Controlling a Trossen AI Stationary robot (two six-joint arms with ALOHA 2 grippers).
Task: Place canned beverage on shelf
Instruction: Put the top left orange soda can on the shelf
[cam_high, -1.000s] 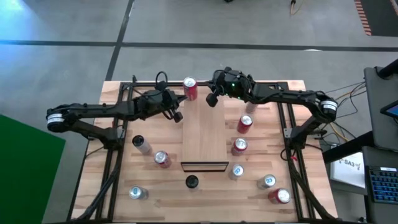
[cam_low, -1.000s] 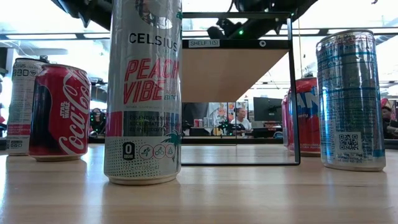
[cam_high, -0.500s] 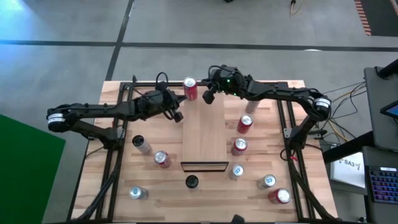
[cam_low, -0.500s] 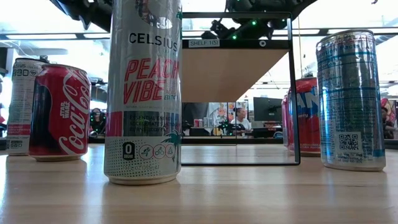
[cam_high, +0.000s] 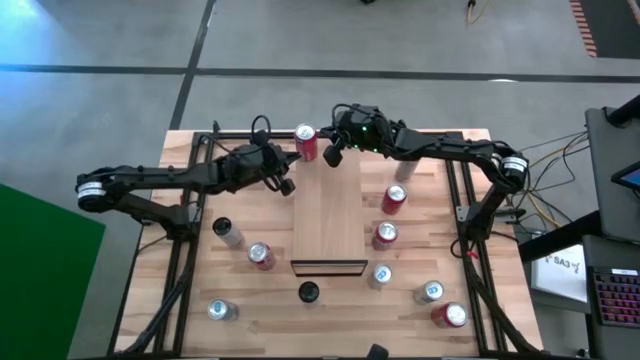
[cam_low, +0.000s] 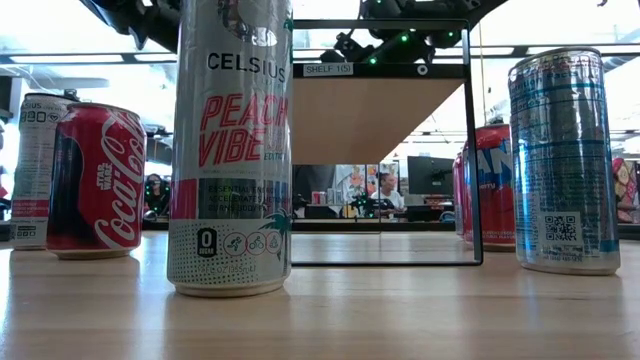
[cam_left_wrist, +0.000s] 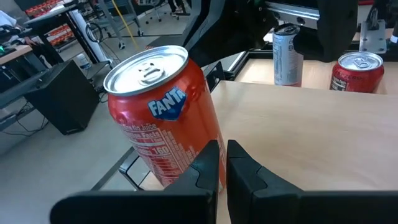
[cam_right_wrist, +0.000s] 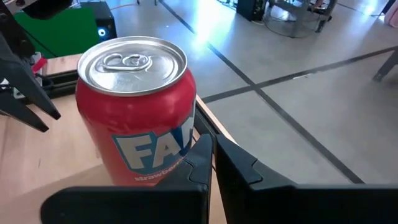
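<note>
A red Fanta can (cam_high: 306, 143) is seen upright at the far end of the shelf (cam_high: 327, 215), on its left corner. The left claw (cam_high: 287, 187) is held fully closed and empty above the shelf's left edge, near the can. The right claw (cam_high: 331, 156) is likewise closed, holding nothing, just beside the can.

Tall silver can (cam_low: 232, 150) in the low view, printed "CELSIUS", "PEACH VIBE" and a "0" badge near its base. Short red can (cam_low: 97, 182) to its left, reading "Coca-Cola" in white script. Small white label (cam_low: 328, 69) on the shelf's dark front edge: "SHELF 1(S)". Red can (cam_left_wrist: 166, 115) in the left wrist view, marked "FANTA". Same can (cam_right_wrist: 138, 118) in the right wrist view, showing "FA" and "strawberry". White box (cam_high: 563, 264) beside the surface, dark writing unreadable.
</note>
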